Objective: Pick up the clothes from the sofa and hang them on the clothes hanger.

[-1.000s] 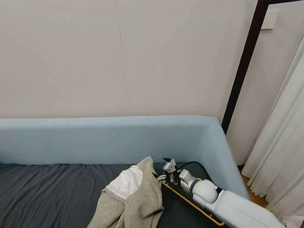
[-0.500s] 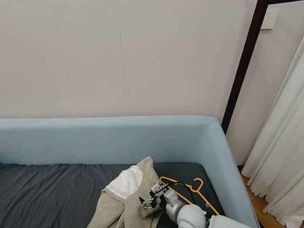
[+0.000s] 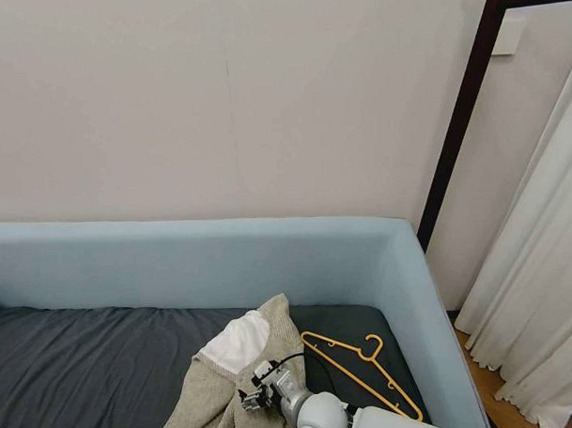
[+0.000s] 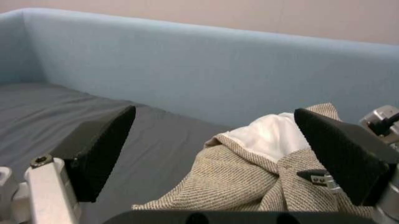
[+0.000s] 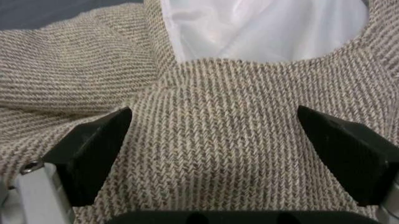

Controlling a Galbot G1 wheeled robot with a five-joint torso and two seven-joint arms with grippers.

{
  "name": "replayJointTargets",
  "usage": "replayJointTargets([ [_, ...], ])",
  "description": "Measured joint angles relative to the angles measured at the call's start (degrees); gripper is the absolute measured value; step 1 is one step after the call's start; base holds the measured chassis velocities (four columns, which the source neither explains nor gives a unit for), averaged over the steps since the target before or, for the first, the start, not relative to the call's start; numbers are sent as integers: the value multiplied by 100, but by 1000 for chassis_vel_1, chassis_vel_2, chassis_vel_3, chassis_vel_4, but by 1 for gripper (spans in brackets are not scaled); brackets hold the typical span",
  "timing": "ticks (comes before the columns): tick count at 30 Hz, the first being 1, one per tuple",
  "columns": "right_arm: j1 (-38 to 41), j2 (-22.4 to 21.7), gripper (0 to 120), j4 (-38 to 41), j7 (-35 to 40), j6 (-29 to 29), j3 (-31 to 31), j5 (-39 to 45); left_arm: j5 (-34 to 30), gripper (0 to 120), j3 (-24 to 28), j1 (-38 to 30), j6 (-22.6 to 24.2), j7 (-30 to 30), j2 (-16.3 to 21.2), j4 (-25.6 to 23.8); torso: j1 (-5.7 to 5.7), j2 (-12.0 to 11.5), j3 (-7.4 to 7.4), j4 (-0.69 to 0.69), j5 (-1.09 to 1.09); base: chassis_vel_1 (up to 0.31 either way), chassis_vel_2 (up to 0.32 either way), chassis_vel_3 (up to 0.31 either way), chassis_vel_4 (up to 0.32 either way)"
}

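So, head view: your right end effector point(image 3: 258, 395) at the tweed jacket point(image 3: 212, 395), unlifted on the sofa point(image 3: 222, 263) beside the orange hanger point(image 3: 357, 362). Left wrist: left end effector point(image 4: 213, 114) wide, empty. Right wrist: spread wide over cloth, nothing gripped; hanging undone.

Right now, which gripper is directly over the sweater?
The right gripper: open, close above the sweater, beside its white lining. The left gripper, also open, faces the sweater from farther off over the sofa.
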Motion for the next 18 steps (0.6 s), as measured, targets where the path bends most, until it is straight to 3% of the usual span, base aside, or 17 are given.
replayJointTargets([
  [5, 6, 21, 98, -14, 66, -74, -29, 112, -4, 100, 1, -19, -1, -2, -11, 0, 0, 0, 0, 0, 2, 0, 0, 0, 0],
  [18, -48, 4, 48, 68, 118, -77, -56, 237, -19, 100, 0, -26, -14, -2, -11, -1, 1, 0, 0, 0, 1, 0, 0, 0, 0],
])
